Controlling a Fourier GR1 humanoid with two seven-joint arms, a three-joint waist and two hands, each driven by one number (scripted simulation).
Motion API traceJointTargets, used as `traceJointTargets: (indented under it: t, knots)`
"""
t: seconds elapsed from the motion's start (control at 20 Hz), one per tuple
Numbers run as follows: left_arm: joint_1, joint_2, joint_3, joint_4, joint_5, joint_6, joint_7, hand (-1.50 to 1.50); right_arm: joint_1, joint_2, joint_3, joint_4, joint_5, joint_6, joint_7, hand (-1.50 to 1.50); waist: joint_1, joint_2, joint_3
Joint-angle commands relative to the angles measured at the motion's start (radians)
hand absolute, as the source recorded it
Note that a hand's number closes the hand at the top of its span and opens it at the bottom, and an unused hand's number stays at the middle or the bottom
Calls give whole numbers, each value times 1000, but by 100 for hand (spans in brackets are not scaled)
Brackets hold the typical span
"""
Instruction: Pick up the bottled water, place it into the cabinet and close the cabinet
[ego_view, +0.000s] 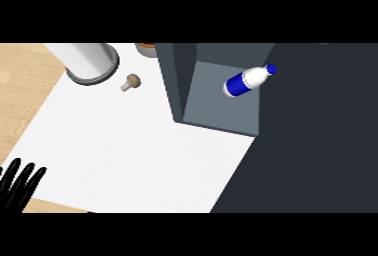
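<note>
Bottled water (249, 80) lies tilted inside the open cabinet (221, 102), far right. Left hand (18, 184) rests near left over the table (140, 150), fingers spread, holding nothing. Closing remains: swing the door squarely, clear of the bottle

The bottled water (249, 80) lies tilted inside the open cabinet (221, 107), which stands at the far right of the desk (133, 150). Left of the cabinet lies a mushroom (131, 82), and further left, at the far edge, stands a cylinder (88, 62). The left hand (18, 182) rests at the near left corner.
</note>
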Motion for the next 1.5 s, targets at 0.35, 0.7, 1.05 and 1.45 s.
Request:
traceJointTargets:
  t: [0.35, 0.7, 1.05, 1.45]
  knots:
    - [-3, 41, 39, -12, 26, -53, 4, -150, -87, 214, -16, 150, -180, -90, 156, 150, 23, 22, 6]
    - [-4, 50, 75, 8, 48, -71, 3, -150, -223, 313, -88, 303, -371, -74, 241, 150, 13, 14, 10]
    - [18, 33, 79, 30, 54, -64, 9, -150, -480, 399, -344, 582, -381, -161, 266, 150, -26, -5, 14]
    - [57, 49, 111, 56, 78, -133, 6, -150, -860, 478, -485, 1015, -305, -240, 270, 150, -56, -13, 17]
